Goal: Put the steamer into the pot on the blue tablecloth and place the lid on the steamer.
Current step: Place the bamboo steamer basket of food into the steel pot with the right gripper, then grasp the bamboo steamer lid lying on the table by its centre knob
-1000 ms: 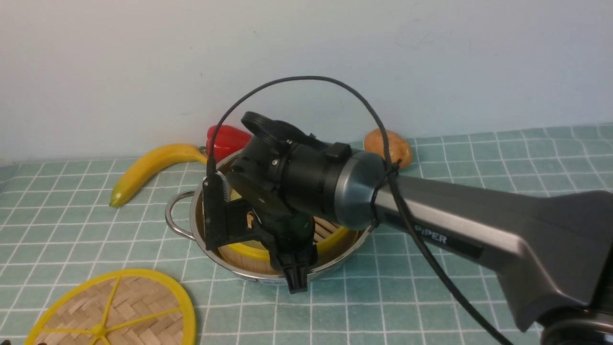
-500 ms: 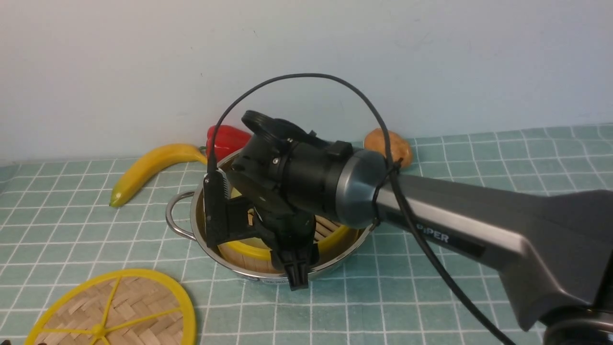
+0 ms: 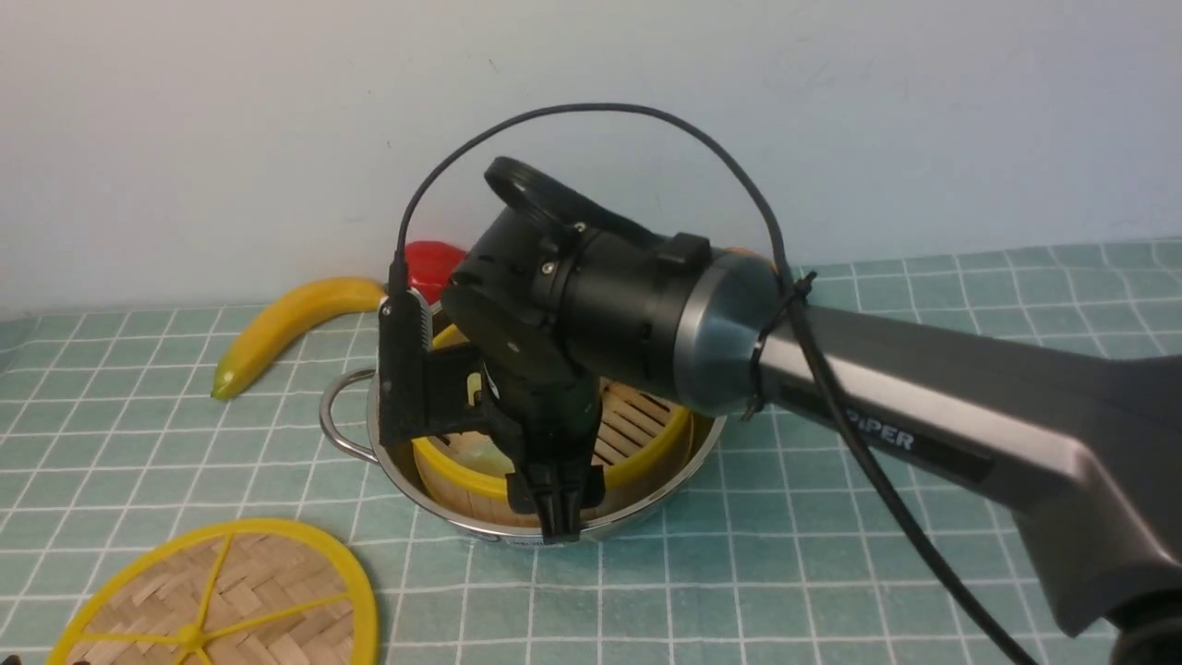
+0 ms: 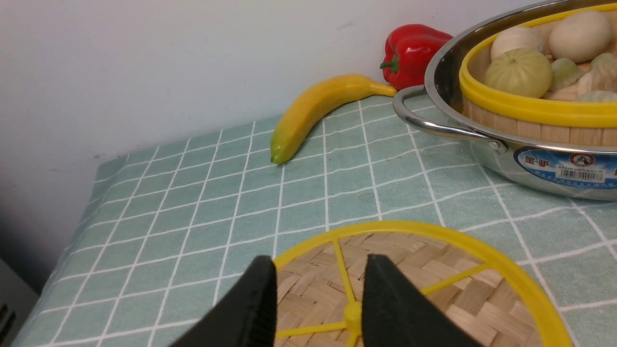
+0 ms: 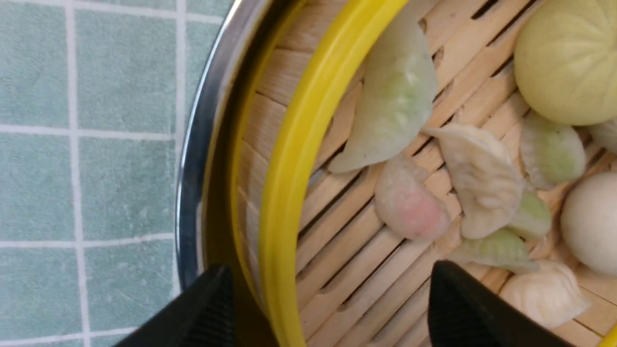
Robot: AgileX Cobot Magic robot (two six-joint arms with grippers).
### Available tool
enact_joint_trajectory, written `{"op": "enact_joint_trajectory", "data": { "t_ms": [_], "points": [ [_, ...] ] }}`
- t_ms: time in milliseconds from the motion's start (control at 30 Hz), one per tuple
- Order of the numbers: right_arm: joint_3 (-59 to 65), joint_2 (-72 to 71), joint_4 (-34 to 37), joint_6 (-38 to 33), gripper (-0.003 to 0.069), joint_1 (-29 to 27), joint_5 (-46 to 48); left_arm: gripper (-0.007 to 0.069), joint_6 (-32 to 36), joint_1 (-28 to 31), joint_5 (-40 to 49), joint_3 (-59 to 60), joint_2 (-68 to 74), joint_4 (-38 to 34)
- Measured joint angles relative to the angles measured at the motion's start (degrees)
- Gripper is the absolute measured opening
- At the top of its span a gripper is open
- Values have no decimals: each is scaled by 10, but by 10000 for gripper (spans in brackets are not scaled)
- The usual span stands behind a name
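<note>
Over the pot (image 4: 501, 166), my right gripper (image 5: 328, 270) gapes wide astride the steamer (image 5: 308, 120) rim, gripping nothing; left gripper (image 4: 319, 260) hovers part-open above the lid (image 4: 434, 260).

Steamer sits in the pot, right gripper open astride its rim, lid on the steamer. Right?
No. The lid is not on the steamer; it lies on the blue tablecloth beside the pot, as the front view shows. The rest holds.

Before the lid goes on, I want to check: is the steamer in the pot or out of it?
In. The steamer sits inside the pot, its yellow rim ringed by the pot's steel rim in all three views.
</note>
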Motion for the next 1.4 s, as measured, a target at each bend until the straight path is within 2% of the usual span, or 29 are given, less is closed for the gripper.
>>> {"op": "enact_joint_trajectory", "data": {
  "t_ms": [67,133,167,233,267,333,400,433,467,600,700,1033,1400],
  "points": [
    [-11,-11,1,24,505,0,1,243,0,0,0,0,0,0],
    [-35,-25,-5,66,458,0,2,243,0,0,0,0,0,0],
    [-53,-35,-11,99,407,0,2,243,0,0,0,0,0,0],
    [-68,-46,-17,130,352,0,2,243,0,0,0,0,0,0],
    [-92,-69,-31,178,243,0,0,243,0,0,0,0,0,0],
    [-115,-100,-51,229,90,0,-3,243,0,0,0,0,0,0],
    [-127,-129,-74,277,4,0,-3,243,0,0,0,0,0,0],
    [-128,-136,-78,282,0,0,-3,243,0,0,0,0,0,0],
    [-131,-159,-94,322,-13,0,-3,243,0,0,0,0,0,0],
    [-132,-221,-121,408,-15,0,-3,243,0,0,0,0,0,0],
    [-132,-267,-141,450,-15,0,-3,243,0,0,0,0,0,0],
    [-134,-394,-150,469,-5,0,-3,243,0,0,0,0,0,0],
    [-110,-439,-165,488,8,0,-3,243,0,0,0,0,0,0]
  ]
}}
